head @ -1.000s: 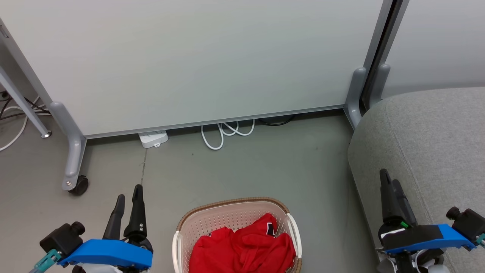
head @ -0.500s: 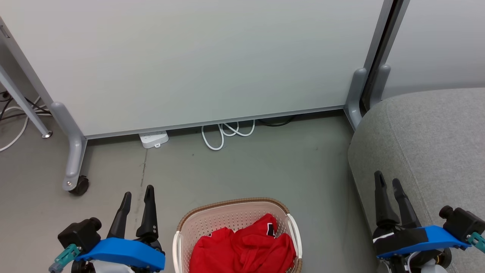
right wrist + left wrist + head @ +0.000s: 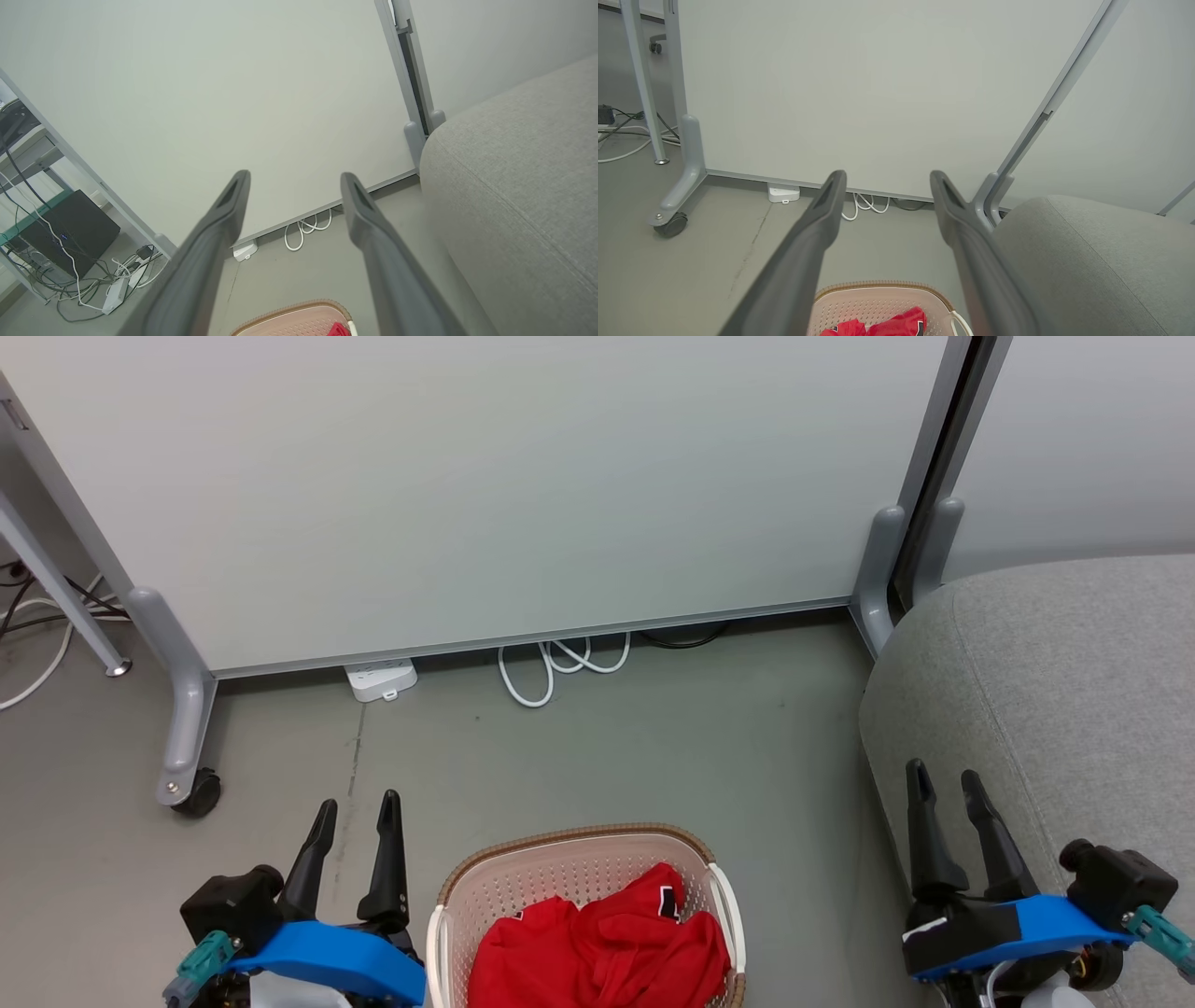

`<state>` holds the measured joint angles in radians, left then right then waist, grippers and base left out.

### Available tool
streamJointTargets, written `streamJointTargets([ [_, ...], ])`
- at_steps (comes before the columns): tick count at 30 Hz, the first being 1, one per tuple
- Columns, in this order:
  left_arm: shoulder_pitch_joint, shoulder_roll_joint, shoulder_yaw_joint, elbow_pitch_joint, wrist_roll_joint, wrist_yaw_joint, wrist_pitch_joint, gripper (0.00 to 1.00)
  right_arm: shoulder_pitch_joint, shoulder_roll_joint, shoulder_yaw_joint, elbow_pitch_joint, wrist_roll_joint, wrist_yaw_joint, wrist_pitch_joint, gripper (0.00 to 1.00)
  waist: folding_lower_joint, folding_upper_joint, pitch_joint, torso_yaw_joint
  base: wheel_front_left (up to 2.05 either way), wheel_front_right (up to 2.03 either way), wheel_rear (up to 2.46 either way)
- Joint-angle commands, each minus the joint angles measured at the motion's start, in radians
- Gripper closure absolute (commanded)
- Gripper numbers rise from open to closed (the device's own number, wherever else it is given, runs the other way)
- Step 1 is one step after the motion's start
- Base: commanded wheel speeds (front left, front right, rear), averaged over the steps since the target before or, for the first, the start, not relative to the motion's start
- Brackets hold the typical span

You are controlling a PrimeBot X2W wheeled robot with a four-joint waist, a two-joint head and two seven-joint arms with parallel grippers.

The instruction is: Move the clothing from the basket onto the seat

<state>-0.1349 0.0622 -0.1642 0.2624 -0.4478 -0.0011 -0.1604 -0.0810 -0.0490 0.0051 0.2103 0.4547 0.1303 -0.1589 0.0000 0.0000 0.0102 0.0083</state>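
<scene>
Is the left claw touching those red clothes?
Apart: head view shows the left gripper open over floor, beside the basket holding the clothing.

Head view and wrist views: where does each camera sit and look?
Head view: on the head, facing down at the cream perforated plastic basket of red fabric clothing; left jaws and right jaws show, open.
Left wrist view: on the left wrist, looking along the left jaws at the white partition panel.
Right wrist view: on the right wrist, along the right jaws, same panel.
Both wrist views share the basket and big grey fabric seat.
</scene>
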Motion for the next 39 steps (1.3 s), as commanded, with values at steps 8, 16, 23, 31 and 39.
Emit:
streamJointTargets([
  [8,-0.021,0.01,-0.017,-0.001,0.092,0.01,-0.025,0.0,0.006,-0.001,0.012,-0.008,-0.089,0.001,-0.026,0.0,0.0,0.0,0.0,0.001,0.0,0.0,0.0],
  [16,-0.021,0.009,-0.026,0.0,0.163,0.013,-0.043,0.0,0.012,-0.002,0.018,-0.008,-0.163,0.0,-0.045,0.0,0.0,0.0,-0.001,0.003,0.0,0.0,0.0],
  [23,-0.019,0.008,-0.032,0.001,0.222,0.016,-0.057,0.0,0.012,-0.002,0.022,-0.008,-0.221,0.001,-0.058,0.0,0.0,0.0,-0.001,0.003,0.0,0.0,0.0],
  [31,-0.022,0.006,-0.039,0.005,0.286,0.017,-0.074,0.0,0.013,-0.002,0.022,-0.005,-0.285,0.0,-0.075,0.0,0.0,0.0,0.002,0.005,0.0,0.0,0.0],
  [39,-0.021,0.003,-0.042,0.008,0.345,0.013,-0.089,0.0,0.018,-0.002,0.024,-0.003,-0.34,0.0,-0.092,0.0,0.0,0.0,0.004,0.006,0.0,0.0,0.0],
])
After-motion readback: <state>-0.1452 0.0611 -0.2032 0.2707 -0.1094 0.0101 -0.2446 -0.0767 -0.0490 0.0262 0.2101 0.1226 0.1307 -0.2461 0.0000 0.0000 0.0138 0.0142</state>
